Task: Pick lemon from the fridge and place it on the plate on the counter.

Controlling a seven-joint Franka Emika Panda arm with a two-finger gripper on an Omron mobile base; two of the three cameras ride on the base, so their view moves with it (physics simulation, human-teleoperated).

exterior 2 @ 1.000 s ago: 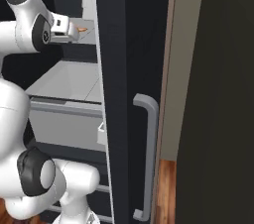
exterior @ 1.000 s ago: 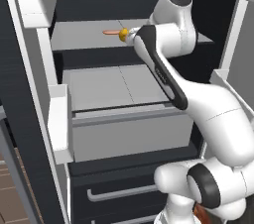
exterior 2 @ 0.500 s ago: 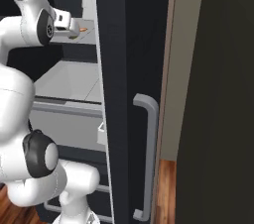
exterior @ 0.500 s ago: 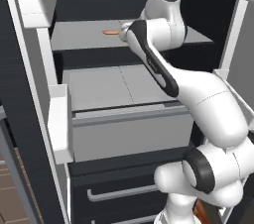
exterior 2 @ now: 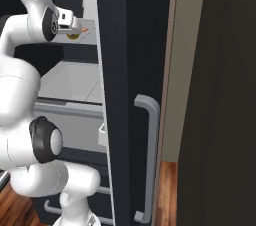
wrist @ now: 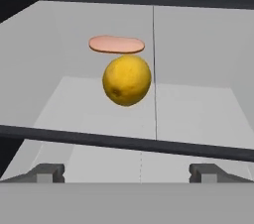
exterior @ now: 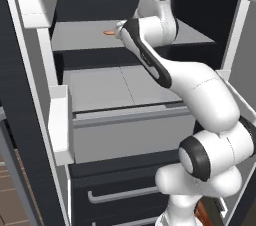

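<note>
The lemon (wrist: 127,80) lay on the grey upper shelf of the fridge (exterior: 80,35), just before a pinkish stick-like item (wrist: 117,44). The gripper (wrist: 127,173) stood wide and empty, its tips well apart. The fruit looked light, firm, round and likely to roll; a hold across its widest middle seemed best.

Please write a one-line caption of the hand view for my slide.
Open gripper faces a small round yellow lemon on the grey fridge shelf, pinkish elongated item behind.
</note>
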